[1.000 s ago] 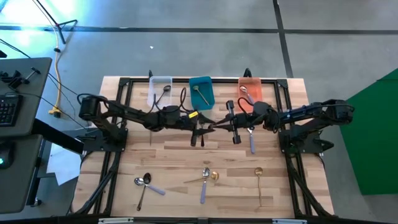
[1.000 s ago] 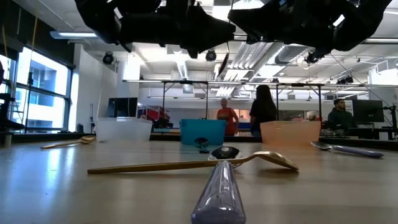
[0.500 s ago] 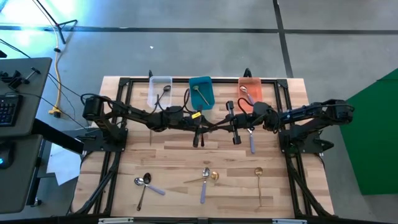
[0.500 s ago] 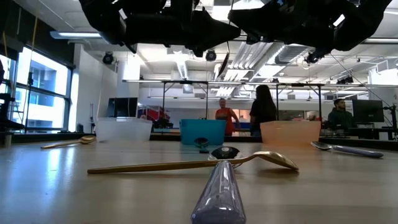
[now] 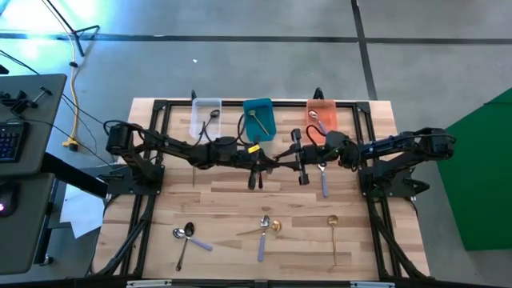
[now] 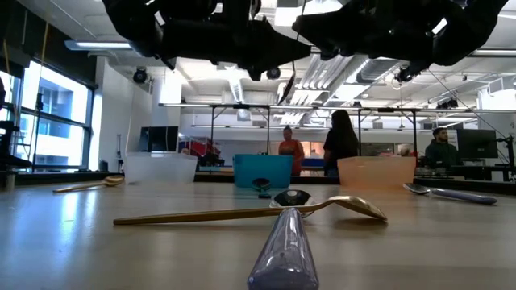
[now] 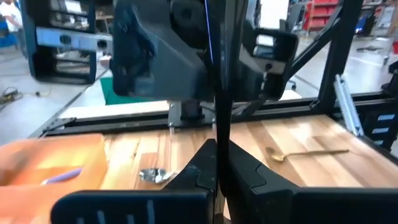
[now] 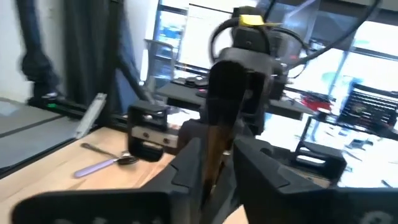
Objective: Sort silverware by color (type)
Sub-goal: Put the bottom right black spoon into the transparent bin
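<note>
Two grippers meet just in front of the teal bin (image 5: 258, 117), the left gripper (image 5: 268, 163) clamped on one black spoon (image 7: 216, 93) and the right gripper opening to let go of it, while bare table (image 5: 216, 200) lies between them and the gold spoon (image 5: 258, 230).

Setting: robotics lab / open-plan industrial workspace. Wooden bench table (image 5: 240, 200) w/ black metal frame stands on a grey concrete floor (image 5: 240, 64) marked by dark seams. Desk w/ keyboard (image 5: 10, 140) at one side; yellow cable (image 5: 74, 88) trails across floor; green panel (image 5: 480, 176) at the other side. Low view: exposed ceiling ducts and lights (image 6: 242, 80), large windows (image 6: 48, 121), monitors (image 6: 476, 143), 3 people (image 6: 340, 143) standing at far benches.
</note>
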{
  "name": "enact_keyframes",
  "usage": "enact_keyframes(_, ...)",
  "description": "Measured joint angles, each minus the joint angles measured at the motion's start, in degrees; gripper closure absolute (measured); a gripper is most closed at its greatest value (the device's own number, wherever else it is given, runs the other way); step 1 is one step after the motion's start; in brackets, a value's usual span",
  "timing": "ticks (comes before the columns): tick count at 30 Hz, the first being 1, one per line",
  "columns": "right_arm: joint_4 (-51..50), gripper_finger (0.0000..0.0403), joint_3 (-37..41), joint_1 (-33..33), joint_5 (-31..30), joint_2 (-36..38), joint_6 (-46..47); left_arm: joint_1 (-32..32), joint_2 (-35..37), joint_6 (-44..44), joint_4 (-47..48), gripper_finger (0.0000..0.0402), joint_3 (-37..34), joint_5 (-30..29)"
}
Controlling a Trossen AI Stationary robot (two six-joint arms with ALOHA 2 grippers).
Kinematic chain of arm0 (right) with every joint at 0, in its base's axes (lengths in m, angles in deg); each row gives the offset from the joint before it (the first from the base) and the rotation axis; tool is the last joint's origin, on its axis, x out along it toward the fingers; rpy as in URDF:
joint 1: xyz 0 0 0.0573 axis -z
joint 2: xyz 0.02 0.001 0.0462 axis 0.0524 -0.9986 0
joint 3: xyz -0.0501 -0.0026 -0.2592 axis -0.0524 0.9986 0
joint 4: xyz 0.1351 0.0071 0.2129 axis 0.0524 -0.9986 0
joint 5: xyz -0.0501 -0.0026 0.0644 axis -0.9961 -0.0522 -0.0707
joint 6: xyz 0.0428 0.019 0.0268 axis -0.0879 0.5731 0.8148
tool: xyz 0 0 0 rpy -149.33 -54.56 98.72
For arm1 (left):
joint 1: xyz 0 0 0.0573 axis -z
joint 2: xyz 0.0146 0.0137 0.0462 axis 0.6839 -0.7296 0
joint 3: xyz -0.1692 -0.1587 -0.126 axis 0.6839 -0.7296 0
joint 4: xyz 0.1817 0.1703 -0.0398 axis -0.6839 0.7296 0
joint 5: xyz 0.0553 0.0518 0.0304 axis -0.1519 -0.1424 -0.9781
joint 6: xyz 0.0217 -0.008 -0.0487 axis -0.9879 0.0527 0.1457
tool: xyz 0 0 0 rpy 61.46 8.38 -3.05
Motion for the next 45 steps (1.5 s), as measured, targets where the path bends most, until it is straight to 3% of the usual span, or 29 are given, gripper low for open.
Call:
enact_keyframes(6, -1.3, 0.0282, 0.0, -0.1, -5.1, 0.0, -0.4, -1.4, 3.4, 0.9, 10.6, 0.0400, -0.1, -4.2)
enact_keyframes(10, -1.6, 0.0280, 0.0, 0.1, -6.0, 0.2, -0.9, -2.5, 7.9, 1.7, 20.2, 0.0400, -0.1, -6.6)
enact_keyframes(15, -5.2, 0.0279, 0.0, 0.1, -7.6, 2.0, -1.8, -5.5, 14.9, 5.1, 37.0, 0.0401, -0.1, -15.1)
enact_keyframes(20, -7.6, 0.0296, 0.0, 0.1, -8.1, 3.5, -2.1, -13.2, 21.3, 10.0, 54.5, 0.0401, -0.1, -19.1)
enact_keyframes(26, -8.9, 0.0345, 0.0, 0.1, -8.1, 3.5, -3.3, -28.6, 26.6, 12.5, 66.7, 0.0401, -0.1, -17.0)
enact_keyframes(33, -9.3, 0.0399, 0.0, 0.1, -8.1, 3.5, -4.0, -43.7, 23.2, 11.5, 69.2, 0.0401, -0.1, -3.6)
enact_keyframes(37, -9.5, 0.0398, 0.0, 0.0, -8.1, 3.5, -4.1, -47.9, 19.2, 9.7, 69.1, 0.0401, -0.1, -1.3)
enact_keyframes(45, -9.9, 0.0396, 0.0, 0.1, -8.1, 3.5, -4.0, -50.4, 11.3, 8.7, 68.8, 0.0401, -0.1, -1.1)
